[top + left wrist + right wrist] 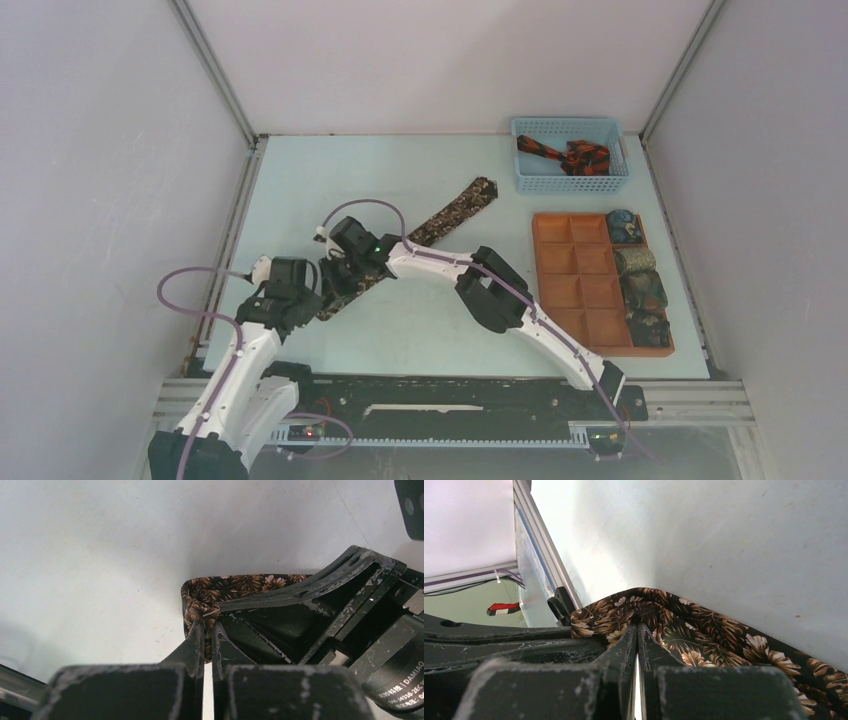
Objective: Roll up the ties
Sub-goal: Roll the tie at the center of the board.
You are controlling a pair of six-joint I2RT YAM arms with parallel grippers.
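A dark brown tie with tan floral print [455, 210] lies diagonally on the table, its wide end at the back. Its near end is folded over between the two grippers. My left gripper [325, 290] is shut on the folded end [202, 611]. My right gripper [352, 268] is shut on the same tie [704, 630] just beside it, fabric bunched at its fingertips. A black and red-orange tie [565, 155] lies crumpled in the blue basket [570, 180]. Several rolled ties [640, 288] sit in the right column of the orange-brown tray [575, 290].
The blue basket stands at the back right, the compartment tray in front of it. Metal frame rails [235, 215] run along the table's left edge, close to the left gripper. White walls enclose the table on three sides.
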